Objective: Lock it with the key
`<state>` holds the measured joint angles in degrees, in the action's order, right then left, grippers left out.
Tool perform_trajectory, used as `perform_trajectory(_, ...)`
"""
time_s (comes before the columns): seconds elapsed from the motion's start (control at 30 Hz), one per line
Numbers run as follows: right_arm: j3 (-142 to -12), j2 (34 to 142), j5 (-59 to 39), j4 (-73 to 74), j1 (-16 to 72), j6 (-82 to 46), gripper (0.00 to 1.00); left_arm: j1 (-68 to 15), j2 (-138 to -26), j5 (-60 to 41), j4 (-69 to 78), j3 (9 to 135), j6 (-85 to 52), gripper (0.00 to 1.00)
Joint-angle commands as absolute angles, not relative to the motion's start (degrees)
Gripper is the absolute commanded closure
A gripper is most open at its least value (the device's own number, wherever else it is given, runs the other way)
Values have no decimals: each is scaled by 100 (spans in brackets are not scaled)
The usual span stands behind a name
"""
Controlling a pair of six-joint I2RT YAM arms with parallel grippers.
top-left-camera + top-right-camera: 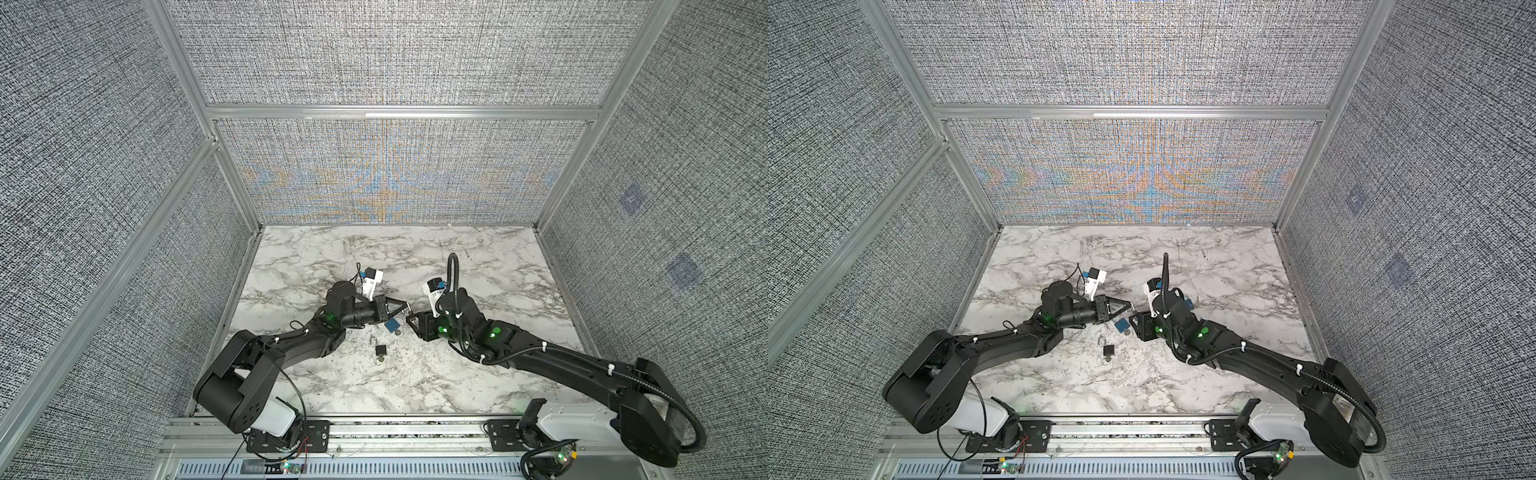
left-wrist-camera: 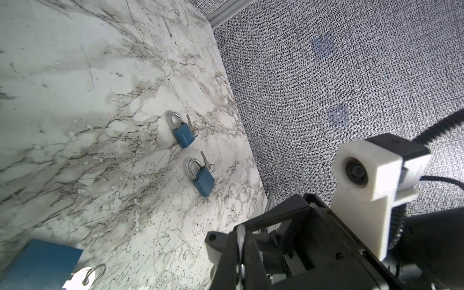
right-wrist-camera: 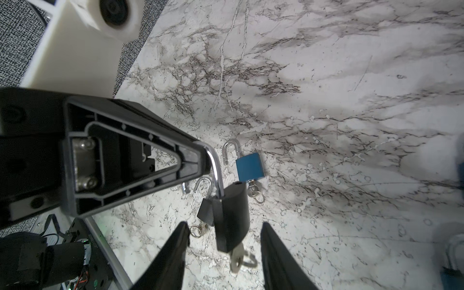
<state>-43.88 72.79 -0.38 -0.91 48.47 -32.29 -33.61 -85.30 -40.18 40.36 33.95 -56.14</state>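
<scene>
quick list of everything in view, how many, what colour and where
held padlock: one, black, open, hanging by its shackle from the left gripper
key: one, silver, in the held padlock's base
loose black padlock: one, black, open, lying on the table under the grippers
open blue padlock: one, blue, on the table beside the loose black padlock
shut blue padlocks: two, blue, on the table towards the right wall
table: one, white-grey marble
walls: grey fabric, three sides
left gripper: one, black, shut on the shackle
right gripper: one, black, open, fingers either side of the held padlock
</scene>
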Motion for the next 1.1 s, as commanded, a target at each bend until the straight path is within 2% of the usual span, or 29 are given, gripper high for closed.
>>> perform_trajectory(0.0, -4434, 7363, -9, 70, 4863, -3146, 60, -3358, -8492, -3973, 4017, 3437, -5576, 100)
perform_trajectory(0.23, -4447, 7479, 77, 147, 4860, -3150, 69, -3366, -8434, -3985, 3915, 3489, -5523, 100)
perform_trajectory(0.7, -4453, 7514, 201, 307, 4861, -3157, 73, -3366, -8262, -3964, 3526, 3604, -5300, 100)
perform_trajectory(0.97, -4392, 7473, 201, 281, 4861, -3207, 99, -3359, -8236, -3955, 3517, 3611, -5300, 100)
perform_trajectory(1.07, -4347, 7419, 168, 265, 4860, -3260, 100, -3363, -8227, -3947, 3456, 3629, -5259, 100)
